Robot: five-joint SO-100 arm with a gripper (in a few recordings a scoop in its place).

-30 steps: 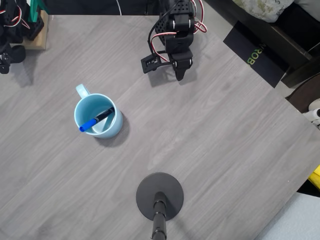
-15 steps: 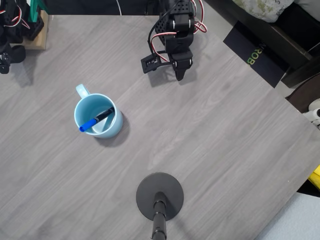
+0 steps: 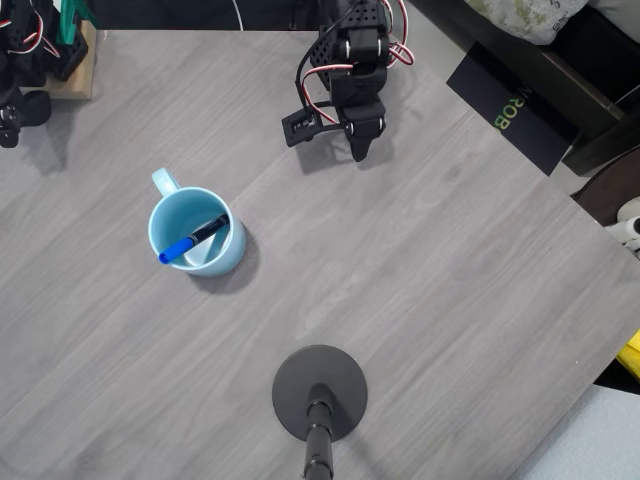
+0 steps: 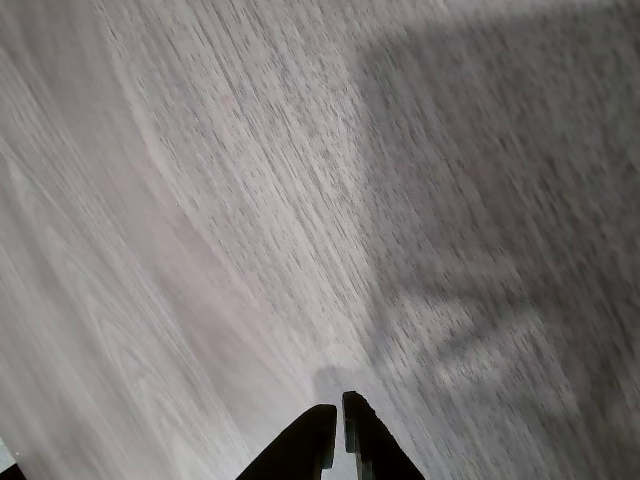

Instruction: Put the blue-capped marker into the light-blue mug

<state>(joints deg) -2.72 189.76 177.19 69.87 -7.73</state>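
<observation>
- Nothing has moved since the earlier frames: arm, mug and marker sit exactly as before.
- Gripper (image 4: 337, 438) is closed on nothing, fingertips nearly touching over bare table (image 3: 450, 300), parked at twelve o'clock in the overhead view, likely retracted.
- Blue-capped marker (image 3: 192, 240) leans inside the light-blue mug (image 3: 234, 254), at nine o'clock, cap propped on the rim; task looks complete.

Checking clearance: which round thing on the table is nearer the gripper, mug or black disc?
The light-blue mug holding the blue-capped marker; the black disc base lies farther from the gripper.
</observation>
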